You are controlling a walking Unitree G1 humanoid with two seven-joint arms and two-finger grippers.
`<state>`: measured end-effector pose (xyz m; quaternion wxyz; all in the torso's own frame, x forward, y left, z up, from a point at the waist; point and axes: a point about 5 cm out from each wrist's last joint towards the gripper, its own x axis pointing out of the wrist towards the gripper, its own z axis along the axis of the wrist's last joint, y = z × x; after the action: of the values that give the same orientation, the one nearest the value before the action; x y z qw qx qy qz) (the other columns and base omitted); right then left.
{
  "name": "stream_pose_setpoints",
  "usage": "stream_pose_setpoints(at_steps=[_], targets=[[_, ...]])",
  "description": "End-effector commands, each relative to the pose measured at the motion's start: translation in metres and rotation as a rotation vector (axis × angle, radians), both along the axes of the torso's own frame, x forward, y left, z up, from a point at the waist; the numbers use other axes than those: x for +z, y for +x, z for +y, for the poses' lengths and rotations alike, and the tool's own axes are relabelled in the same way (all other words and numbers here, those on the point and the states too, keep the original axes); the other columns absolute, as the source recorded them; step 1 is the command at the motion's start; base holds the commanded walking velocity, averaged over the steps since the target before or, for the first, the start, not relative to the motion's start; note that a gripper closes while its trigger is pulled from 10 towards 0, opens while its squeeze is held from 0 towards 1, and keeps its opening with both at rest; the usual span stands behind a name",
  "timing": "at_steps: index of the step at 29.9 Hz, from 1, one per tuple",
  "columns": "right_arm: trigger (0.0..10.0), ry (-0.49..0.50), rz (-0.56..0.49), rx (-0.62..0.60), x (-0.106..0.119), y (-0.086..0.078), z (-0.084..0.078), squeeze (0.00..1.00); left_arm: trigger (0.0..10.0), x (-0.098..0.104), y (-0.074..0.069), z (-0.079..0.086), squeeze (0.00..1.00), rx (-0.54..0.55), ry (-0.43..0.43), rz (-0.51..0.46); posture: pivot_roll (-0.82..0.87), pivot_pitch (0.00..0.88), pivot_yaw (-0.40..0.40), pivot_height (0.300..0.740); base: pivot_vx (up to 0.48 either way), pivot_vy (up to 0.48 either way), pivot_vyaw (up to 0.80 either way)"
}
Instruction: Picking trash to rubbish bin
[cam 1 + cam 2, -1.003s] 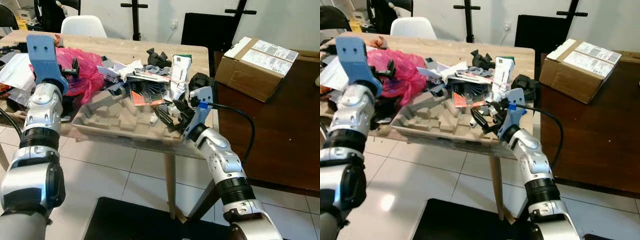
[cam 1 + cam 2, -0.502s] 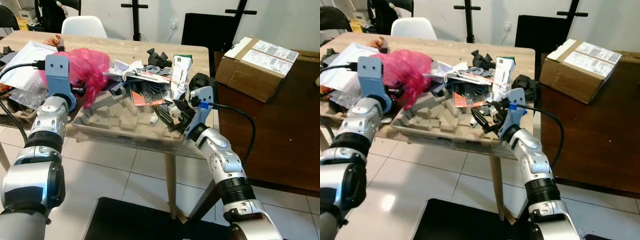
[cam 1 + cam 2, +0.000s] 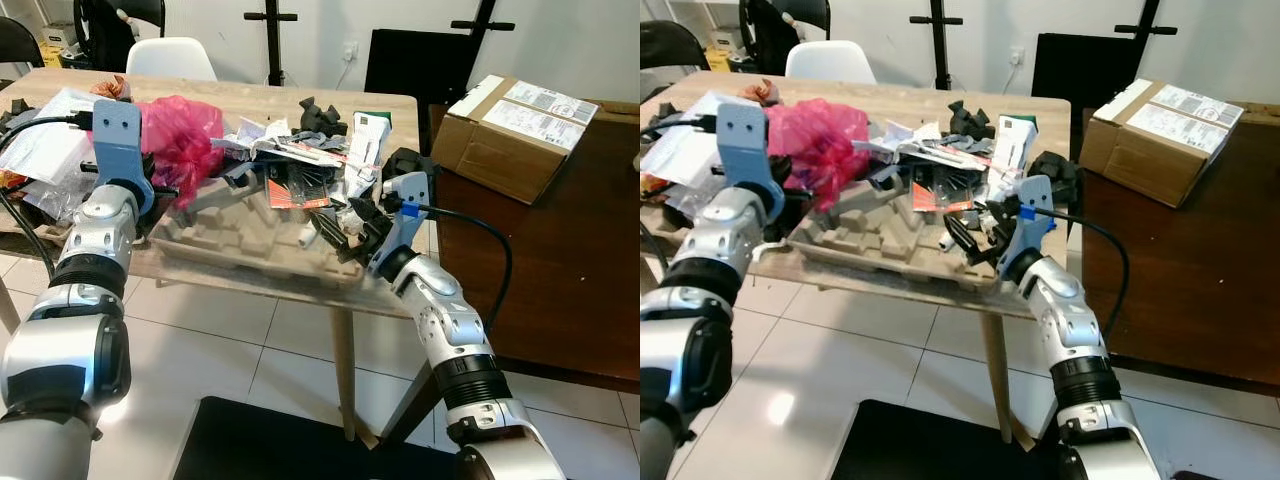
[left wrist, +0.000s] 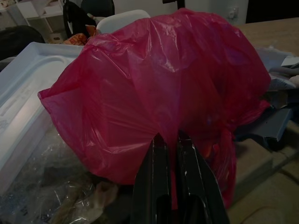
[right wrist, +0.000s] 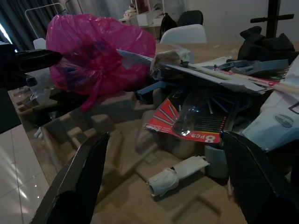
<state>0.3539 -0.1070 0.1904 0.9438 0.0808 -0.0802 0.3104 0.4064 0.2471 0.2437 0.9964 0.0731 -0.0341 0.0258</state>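
A red plastic bag (image 3: 185, 135) lies at the left end of the trash pile (image 3: 300, 165) on the wooden table (image 3: 250, 95). My left gripper (image 4: 169, 137) is shut on a fold of the red plastic bag (image 4: 159, 79); from the head it sits at the bag's near left side (image 3: 162, 188). My right gripper (image 3: 345, 225) is open over the right end of a brown pulp tray (image 3: 230, 250). Between its spread fingers (image 5: 77, 179) lie a rolled white paper (image 5: 175, 173) and a red card (image 5: 187, 123); it holds nothing.
White plastic sheets and clear wrap (image 3: 40, 150) cover the table's left end. A cardboard box (image 3: 520, 125) rests on a dark brown surface (image 3: 560, 270) to the right. A white chair (image 3: 170, 55) stands behind the table. Tiled floor (image 3: 250, 350) lies below.
My left arm came down and moved right toward the red bag, which is now bunched up and shifted right. The right arm has stayed put.
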Motion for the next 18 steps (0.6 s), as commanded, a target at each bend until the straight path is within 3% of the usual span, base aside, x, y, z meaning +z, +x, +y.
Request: stream_pose_setpoints(at_steps=[1, 6, 9, 12, 14, 17, 18], targets=[[10.0, 0.006, 0.002, -0.005, -0.001, 0.000, 0.000, 0.00, 0.0, 0.010, -0.001, 0.009, 0.00, 0.024, 0.013, -0.024, -0.01, 0.102, 0.080, 0.740, 0.000, 0.000, 0.00], [10.0, 0.006, 0.001, -0.006, -0.001, 0.000, 0.000, 0.00, 0.0, 0.016, -0.003, 0.015, 0.00, 0.050, 0.011, -0.062, -0.01, 0.103, 0.079, 0.740, 0.000, 0.000, 0.00], [10.0, 0.007, 0.000, -0.008, -0.001, 0.001, -0.001, 0.00, 0.0, 0.030, -0.005, 0.019, 0.00, 0.049, -0.026, -0.155, -0.01, 0.103, 0.077, 0.740, 0.000, 0.000, 0.00], [10.0, 0.008, -0.001, -0.012, 0.000, 0.002, -0.002, 0.00, 0.0, 0.063, -0.010, 0.013, 0.00, -0.087, -0.180, -0.376, -0.01, 0.105, 0.076, 0.740, 0.000, 0.000, 0.00], [10.0, 0.009, -0.002, -0.013, 0.000, 0.002, -0.002, 0.00, 0.0, 0.076, -0.013, 0.011, 0.00, -0.155, -0.248, -0.461, -0.01, 0.107, 0.075, 0.740, 0.000, 0.000, 0.00], [10.0, 0.009, -0.003, -0.014, 0.001, 0.003, -0.002, 0.00, 0.0, 0.086, -0.016, 0.008, 0.00, -0.236, -0.321, -0.521, -0.01, 0.108, 0.074, 0.740, 0.000, 0.000, 0.00], [10.0, 0.009, -0.004, -0.014, 0.001, 0.003, -0.002, 0.00, 0.0, 0.090, -0.017, 0.003, 0.00, -0.325, -0.363, -0.532, -0.01, 0.107, 0.073, 0.740, 0.000, 0.000, 0.00]])
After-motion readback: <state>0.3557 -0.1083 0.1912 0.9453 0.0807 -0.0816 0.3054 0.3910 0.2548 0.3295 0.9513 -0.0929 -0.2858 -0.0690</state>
